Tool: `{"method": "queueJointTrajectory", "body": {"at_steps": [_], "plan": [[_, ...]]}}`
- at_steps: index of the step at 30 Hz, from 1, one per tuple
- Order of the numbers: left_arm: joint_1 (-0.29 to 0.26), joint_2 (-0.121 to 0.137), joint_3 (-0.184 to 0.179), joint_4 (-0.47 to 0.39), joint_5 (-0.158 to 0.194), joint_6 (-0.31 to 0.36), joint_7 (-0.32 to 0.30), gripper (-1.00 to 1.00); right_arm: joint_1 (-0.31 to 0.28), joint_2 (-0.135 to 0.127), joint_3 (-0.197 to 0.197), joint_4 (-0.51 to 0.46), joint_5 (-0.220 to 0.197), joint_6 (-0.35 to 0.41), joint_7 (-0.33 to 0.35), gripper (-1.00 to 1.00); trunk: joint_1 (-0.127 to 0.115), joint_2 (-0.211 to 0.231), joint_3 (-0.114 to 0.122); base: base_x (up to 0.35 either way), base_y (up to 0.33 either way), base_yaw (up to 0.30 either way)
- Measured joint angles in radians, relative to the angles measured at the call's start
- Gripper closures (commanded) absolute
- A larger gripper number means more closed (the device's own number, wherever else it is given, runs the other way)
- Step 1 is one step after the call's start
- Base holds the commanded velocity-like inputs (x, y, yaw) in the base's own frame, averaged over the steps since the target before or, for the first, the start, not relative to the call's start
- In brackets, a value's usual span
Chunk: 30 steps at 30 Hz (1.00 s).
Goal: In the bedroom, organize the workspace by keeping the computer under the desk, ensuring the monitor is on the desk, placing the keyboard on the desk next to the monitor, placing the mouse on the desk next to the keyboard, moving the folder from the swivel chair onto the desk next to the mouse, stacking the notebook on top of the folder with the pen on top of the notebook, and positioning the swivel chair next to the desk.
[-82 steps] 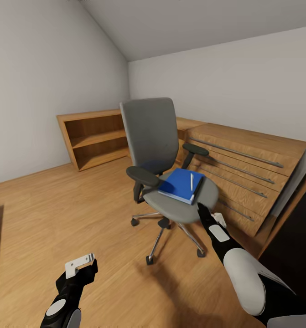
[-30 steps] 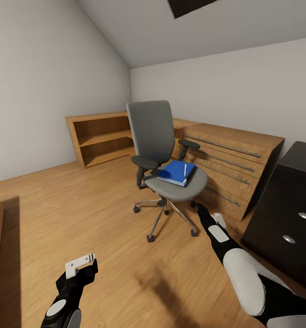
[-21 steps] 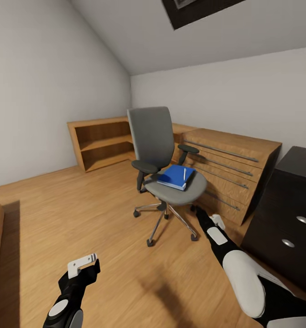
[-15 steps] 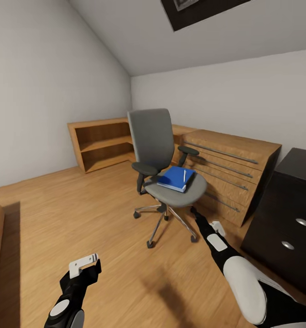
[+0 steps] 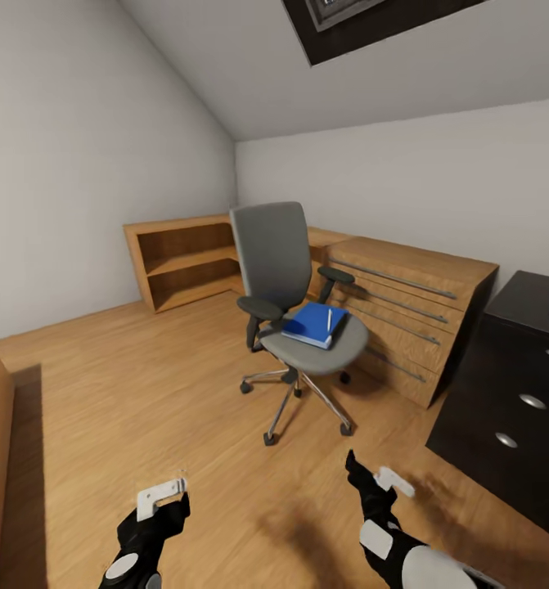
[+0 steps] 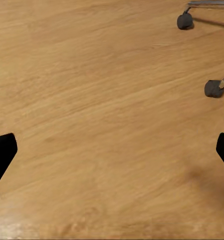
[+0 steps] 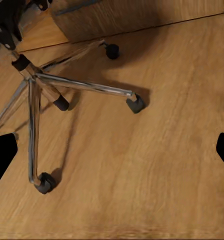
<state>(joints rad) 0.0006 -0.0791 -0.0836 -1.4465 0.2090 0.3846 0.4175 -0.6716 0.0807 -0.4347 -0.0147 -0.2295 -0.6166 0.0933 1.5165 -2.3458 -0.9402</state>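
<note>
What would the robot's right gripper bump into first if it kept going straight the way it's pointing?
Probably the wood floor beside the swivel chair. The right gripper looks down at bare boards just short of the chair's chrome base, though depth is hard to judge.

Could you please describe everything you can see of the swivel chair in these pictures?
The swivel chair stands upright on the light wood floor, in front of the oak dresser. It has a tall grey upholstered back, a rounded grey seat, two black armrests and a chrome star base on dark casters, also seen in the right wrist view. On its seat lies the blue folder, with a slim white pen on top. Neither gripper touches it.
</note>
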Motion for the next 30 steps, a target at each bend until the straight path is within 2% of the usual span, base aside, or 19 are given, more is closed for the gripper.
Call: {"method": "queueJointTrajectory", "body": {"at_steps": [3,4,5,7,10,11,12,13,16,18,30], "plan": [[0.0,0.001,0.001,0.052,0.0,-0.002,0.0,-1.0,0.041,0.0,0.001,0.016,0.016,-0.038,0.0,-1.0,-0.012,0.021,0.01,-0.23,0.0,0.0],[0.0,0.002,0.002,0.115,0.001,-0.004,0.0,-1.0,0.094,0.0,0.0,0.023,0.045,-0.063,0.0,-1.0,-0.016,0.028,0.013,-0.038,0.0,0.0],[0.0,0.003,0.003,0.216,0.003,-0.022,-0.001,-1.0,0.131,-0.001,-0.001,0.028,0.109,-0.101,-0.001,-1.0,-0.02,0.035,0.016,-0.031,0.0,0.0],[0.0,0.003,0.003,0.304,0.002,-0.062,-0.001,-1.0,0.141,-0.002,0.004,0.029,0.151,-0.135,-0.002,-1.0,-0.027,0.049,0.022,-0.018,0.0,0.0],[0.0,0.002,0.002,0.398,0.001,-0.129,-0.002,-1.0,0.149,-0.003,0.005,0.03,0.173,-0.158,-0.003,-1.0,-0.039,0.07,0.032,-0.01,0.0,0.0],[0.0,0.002,0.002,0.456,0.002,-0.182,-0.002,-1.0,0.154,-0.003,0.006,0.031,0.182,-0.166,-0.004,-1.0,-0.043,0.077,0.035,0.0,0.0,-0.103],[-0.001,0.001,-0.002,0.619,-0.008,-0.446,-0.003,-1.0,0.204,0.0,0.007,0.033,0.198,-0.179,-0.006,-1.0,-0.047,0.084,0.038,0.0,0.0,-0.161],[0.0,0.002,0.001,0.799,-0.003,-0.476,-0.004,-1.0,0.212,0.0,0.007,0.033,0.199,-0.18,-0.006,-1.0,-0.05,0.091,0.041,0.0,0.0,-0.181],[0.0,0.004,0.004,0.851,-0.003,-0.49,-0.005,-1.0,0.219,-0.003,0.007,0.033,0.199,-0.179,-0.004,-1.0,-0.062,0.112,0.05,0.0,0.0,-0.237],[-0.001,0.003,0.003,0.855,-0.004,-0.491,-0.005,-1.0,0.223,-0.002,0.008,0.034,0.199,-0.179,-0.004,-1.0,-0.07,0.126,0.057,0.0,0.0,-0.263],[-0.001,0.004,0.002,0.862,-0.004,-0.565,-0.006,-1.0,0.237,0.002,0.008,0.034,0.2,-0.18,-0.001,-1.0,-0.07,0.126,0.057,0.0,0.0,-0.268]]}}
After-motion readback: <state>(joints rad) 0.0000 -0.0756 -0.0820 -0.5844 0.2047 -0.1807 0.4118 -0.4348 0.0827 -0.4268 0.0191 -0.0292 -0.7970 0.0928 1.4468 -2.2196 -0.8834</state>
